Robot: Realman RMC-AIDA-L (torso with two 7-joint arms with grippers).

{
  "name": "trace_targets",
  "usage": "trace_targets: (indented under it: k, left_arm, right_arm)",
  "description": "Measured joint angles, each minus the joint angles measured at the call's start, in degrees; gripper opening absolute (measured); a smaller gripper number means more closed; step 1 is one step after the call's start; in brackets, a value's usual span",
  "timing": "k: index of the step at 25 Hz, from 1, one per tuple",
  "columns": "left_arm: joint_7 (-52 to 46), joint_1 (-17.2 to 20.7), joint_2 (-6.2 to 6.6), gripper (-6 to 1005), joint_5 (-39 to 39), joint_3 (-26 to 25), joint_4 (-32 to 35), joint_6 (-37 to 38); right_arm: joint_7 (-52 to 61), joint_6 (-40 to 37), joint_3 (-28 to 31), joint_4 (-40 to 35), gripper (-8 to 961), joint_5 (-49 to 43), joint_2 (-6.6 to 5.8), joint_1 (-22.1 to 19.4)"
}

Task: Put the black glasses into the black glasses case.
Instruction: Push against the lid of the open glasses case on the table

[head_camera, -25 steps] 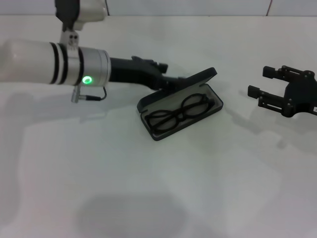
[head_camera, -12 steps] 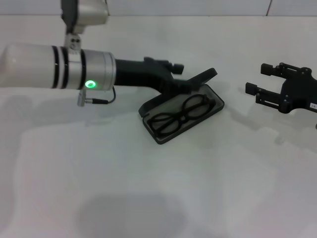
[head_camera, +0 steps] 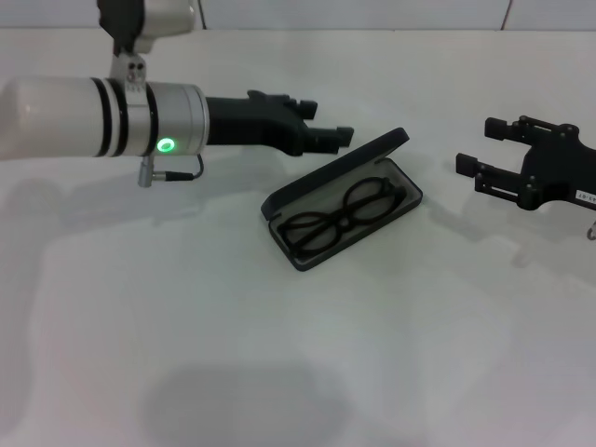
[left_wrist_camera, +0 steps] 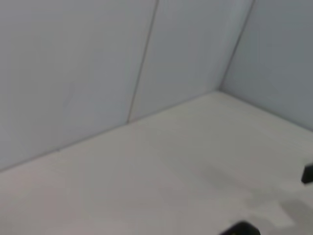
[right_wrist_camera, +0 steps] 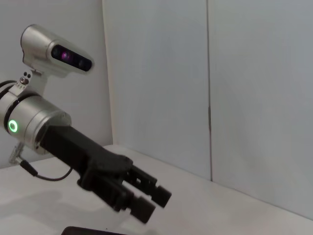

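The black glasses case [head_camera: 300, 255] lies open at the table's middle, its lid [head_camera: 346, 166] tilted up on the far side. The black glasses [head_camera: 340, 215] lie inside it on the lining, lenses side by side. My left gripper [head_camera: 333, 137] hovers just left of and behind the lid, not touching it. The right wrist view shows the left gripper [right_wrist_camera: 152, 204] with its fingers spread open and nothing in them. My right gripper [head_camera: 477, 149] hangs open and empty to the right of the case, fingers pointing towards it.
The white table [head_camera: 279, 372] runs wide and bare in front of the case. Pale wall panels [left_wrist_camera: 98, 73] stand behind the table. The left arm's white forearm [head_camera: 93, 116] reaches across the table's left part.
My left gripper has drawn back to the left and up, off the case lid it was against. The right gripper has edged a little left. Case and glasses stay put.
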Motion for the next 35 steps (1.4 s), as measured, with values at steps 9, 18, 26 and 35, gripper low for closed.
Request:
trace_targets:
  k: [9, 18, 26, 35]
  left_arm:
    - [-0.2, -0.2, -0.07, 764, 1.0, 1.5, -0.5, -0.7]
    - [0.1, 0.2, -0.07, 763, -0.3, 1.5, -0.5, -0.9]
    - [0.3, 0.2, -0.07, 762, 0.1, 1.7, -0.5, -2.3]
    - [1.7, 0.7, -0.09, 761, 1.3, 5.5, -0.6, -2.9]
  right_arm:
    - [0.0, 0.0, 0.0, 0.0, 653, -0.5, 0.03, 0.5]
    - [0.0, 0.0, -0.2, 0.1, 653, -0.7, 0.2, 0.6]
    - [0.0, 0.7, -0.6, 0.7, 652, -0.7, 0.32, 0.7]
    - [0.0, 1.3, -0.7, 0.7, 652, -0.7, 0.35, 0.8]
